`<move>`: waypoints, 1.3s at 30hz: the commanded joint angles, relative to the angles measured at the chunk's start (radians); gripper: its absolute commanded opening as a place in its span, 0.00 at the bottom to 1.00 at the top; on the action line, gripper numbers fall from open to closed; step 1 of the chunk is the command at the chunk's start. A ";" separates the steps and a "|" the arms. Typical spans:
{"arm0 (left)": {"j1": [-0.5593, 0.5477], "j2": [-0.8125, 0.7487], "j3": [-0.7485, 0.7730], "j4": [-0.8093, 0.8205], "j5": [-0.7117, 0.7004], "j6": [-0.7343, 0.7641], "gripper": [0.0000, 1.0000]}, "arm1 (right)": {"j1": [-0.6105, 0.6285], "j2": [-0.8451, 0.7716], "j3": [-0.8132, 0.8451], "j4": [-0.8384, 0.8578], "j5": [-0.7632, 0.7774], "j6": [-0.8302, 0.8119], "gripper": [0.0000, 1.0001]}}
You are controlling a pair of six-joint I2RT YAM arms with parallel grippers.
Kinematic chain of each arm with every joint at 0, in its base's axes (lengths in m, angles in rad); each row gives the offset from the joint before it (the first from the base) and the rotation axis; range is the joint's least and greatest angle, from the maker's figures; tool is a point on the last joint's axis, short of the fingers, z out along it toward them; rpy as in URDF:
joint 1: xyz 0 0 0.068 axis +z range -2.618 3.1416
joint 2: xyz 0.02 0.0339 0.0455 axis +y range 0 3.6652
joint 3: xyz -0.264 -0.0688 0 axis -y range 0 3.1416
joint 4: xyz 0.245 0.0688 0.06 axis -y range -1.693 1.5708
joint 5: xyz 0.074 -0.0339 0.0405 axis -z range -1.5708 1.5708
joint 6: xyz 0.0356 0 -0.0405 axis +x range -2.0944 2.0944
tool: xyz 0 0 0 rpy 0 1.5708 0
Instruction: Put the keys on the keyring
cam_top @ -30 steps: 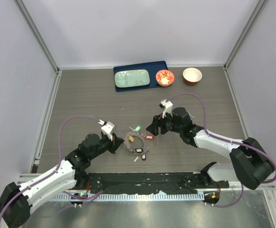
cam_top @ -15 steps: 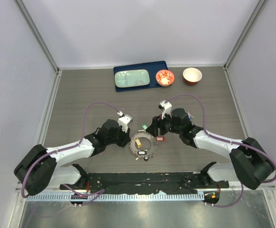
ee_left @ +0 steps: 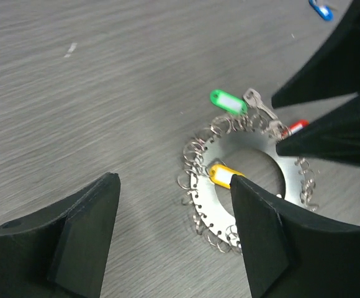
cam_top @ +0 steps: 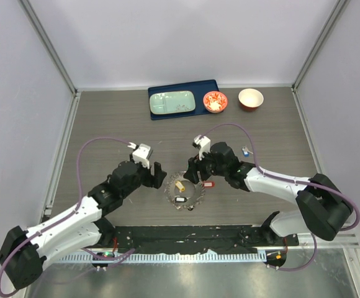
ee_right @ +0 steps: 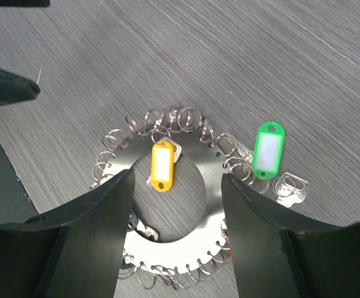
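Observation:
The keyring point(cam_top: 194, 196) lies flat on the table between both arms, its rim lined with small wire loops. A yellow-tagged key point(ee_right: 162, 166) rests across its central hole, and a green-tagged key point(ee_right: 268, 149) with a silver key point(ee_right: 290, 186) lies just off its rim. My right gripper point(ee_right: 177, 180) hovers open over the keyring point(ee_right: 186, 245), fingers above its back right rim and holding nothing. My left gripper point(ee_left: 174, 198) is open and empty beside the keyring point(ee_left: 208, 198), on its left edge. A red tag point(ee_left: 298, 126) shows at the right rim.
A loose blue key point(cam_top: 246, 151) lies behind the right arm. At the back stand a blue tray point(cam_top: 208, 87) carrying a teal plate point(cam_top: 172, 102) and a red patterned bowl point(cam_top: 215, 101), and beside it a white-lined bowl point(cam_top: 251, 98). Walls enclose the table on three sides.
My left gripper has opened and drawn back slightly left from the ring. The right gripper has slid left and now sits over the ring, which shifted a little right.

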 commanded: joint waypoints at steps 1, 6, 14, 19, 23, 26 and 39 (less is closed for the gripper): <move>-0.003 -0.080 -0.015 -0.010 -0.195 -0.106 0.78 | 0.049 0.024 0.080 -0.039 0.075 -0.016 0.64; -0.001 -0.123 -0.103 0.055 -0.221 -0.129 0.80 | 0.108 0.091 0.129 -0.030 0.023 -0.033 0.62; -0.001 -0.149 -0.204 0.132 -0.262 -0.143 0.80 | 0.146 0.206 0.194 -0.021 -0.099 -0.119 0.57; -0.001 -0.169 -0.218 0.134 -0.184 -0.112 0.77 | 0.144 0.219 0.221 -0.061 -0.033 -0.136 0.55; -0.001 -0.116 -0.218 0.152 -0.080 -0.140 0.75 | 0.144 0.203 0.214 -0.076 0.058 -0.124 0.54; -0.003 -0.042 -0.212 0.184 -0.008 -0.180 0.72 | 0.144 0.171 0.192 -0.076 0.140 -0.104 0.54; -0.013 0.190 -0.124 0.204 0.089 -0.230 0.68 | 0.091 0.044 0.085 -0.127 0.254 -0.027 0.53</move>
